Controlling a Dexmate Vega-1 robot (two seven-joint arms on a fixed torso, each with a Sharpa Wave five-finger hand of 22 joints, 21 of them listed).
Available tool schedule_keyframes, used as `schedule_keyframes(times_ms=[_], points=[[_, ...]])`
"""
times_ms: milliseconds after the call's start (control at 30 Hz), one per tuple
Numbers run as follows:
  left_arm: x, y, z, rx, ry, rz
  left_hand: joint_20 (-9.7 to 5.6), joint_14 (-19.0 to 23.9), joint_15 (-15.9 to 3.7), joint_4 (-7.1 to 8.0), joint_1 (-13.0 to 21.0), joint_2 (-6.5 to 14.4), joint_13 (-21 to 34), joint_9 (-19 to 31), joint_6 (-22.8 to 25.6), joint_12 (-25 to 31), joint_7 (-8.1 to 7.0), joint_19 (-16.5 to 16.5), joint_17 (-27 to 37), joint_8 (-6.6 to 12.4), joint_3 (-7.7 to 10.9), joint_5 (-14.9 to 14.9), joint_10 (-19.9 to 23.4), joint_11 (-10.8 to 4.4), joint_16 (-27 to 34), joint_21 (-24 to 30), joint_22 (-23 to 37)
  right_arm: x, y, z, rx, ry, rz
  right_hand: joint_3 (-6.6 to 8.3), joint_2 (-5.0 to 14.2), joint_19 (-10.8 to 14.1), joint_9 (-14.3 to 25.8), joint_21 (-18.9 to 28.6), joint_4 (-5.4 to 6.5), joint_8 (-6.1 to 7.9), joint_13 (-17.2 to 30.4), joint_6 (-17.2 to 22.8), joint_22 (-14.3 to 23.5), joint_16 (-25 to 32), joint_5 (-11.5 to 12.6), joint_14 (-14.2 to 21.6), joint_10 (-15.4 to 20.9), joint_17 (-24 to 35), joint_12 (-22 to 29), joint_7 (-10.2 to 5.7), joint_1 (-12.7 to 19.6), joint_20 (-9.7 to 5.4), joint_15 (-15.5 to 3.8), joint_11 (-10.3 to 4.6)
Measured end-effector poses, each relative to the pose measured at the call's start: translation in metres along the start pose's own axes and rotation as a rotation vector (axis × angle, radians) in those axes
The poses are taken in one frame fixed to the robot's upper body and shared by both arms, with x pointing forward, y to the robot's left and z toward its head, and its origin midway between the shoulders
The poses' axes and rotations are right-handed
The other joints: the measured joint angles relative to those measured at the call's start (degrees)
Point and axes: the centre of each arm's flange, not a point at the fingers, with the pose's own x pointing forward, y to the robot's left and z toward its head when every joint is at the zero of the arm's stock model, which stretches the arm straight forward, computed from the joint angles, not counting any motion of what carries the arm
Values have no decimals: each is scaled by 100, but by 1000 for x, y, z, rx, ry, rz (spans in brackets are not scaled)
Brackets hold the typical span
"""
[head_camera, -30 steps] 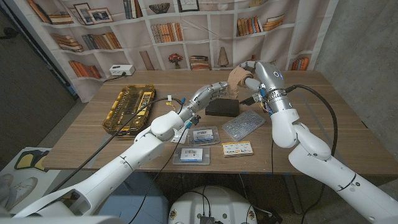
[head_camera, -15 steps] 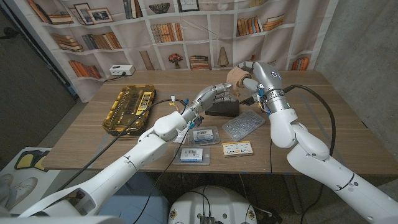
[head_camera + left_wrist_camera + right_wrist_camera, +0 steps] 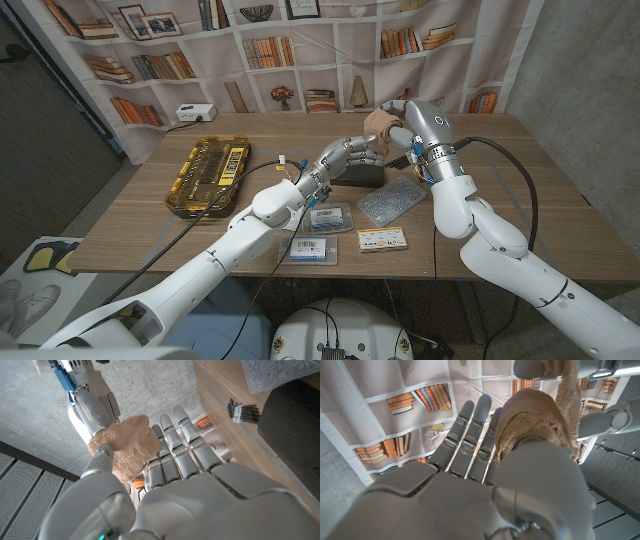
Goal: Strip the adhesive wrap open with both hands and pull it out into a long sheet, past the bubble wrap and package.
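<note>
Left hand (image 3: pixel 350 153) now brought up to tan crinkled adhesive wrap roll (image 3: pixel 378 123), fingers touching, grasp not confirmed. Roll gripped by right hand (image 3: pixel 398 128) above worktop (image 3: pixel 150 225), over black box (image 3: pixel 357 174). Stripping not yet begun.

The adhesive wrap (image 3: pixel 378 123) is a tan, cloth-like roll held above the table in the upper middle of the head view, just right of centre. In the left wrist view it (image 3: pixel 126 449) reads as a rough, fuzzy beige lump with a ragged edge; in the right wrist view (image 3: pixel 532 415) a narrow strip of it runs up from the roll. The bubble wrap (image 3: pixel 392 199) is a clear, dimpled sheet lying flat on the wood, right of centre. The package (image 3: pixel 358 173) is a flat black box just up-left of it, near the frame's middle.
</note>
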Motion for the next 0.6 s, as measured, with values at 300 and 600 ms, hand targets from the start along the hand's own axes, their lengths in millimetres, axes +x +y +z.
schedule_keyframes(times_ms=[300,600], points=[[0,-4,-1,-24,-31,17,92,518,-37,-89,800,213,1072,798,644,1113,-157,-260,1312,806,-445,0,551,-80,1033,532,645,-2,2,-2,-7,10,6,0,0,0,1,7,0,5,2,-2,0,0,-1,9,0,27,-1,0,0,0,9,0],[-5,-5,-2,-36,-54,79,184,666,-107,-51,2033,721,3113,2930,785,2715,-361,-577,3226,2595,-840,40,914,-259,2572,1788,1883,-4,5,-3,-13,18,13,0,30,0,-1,7,0,5,4,-13,1,0,-17,9,0,27,-23,10,58,0,9,0]])
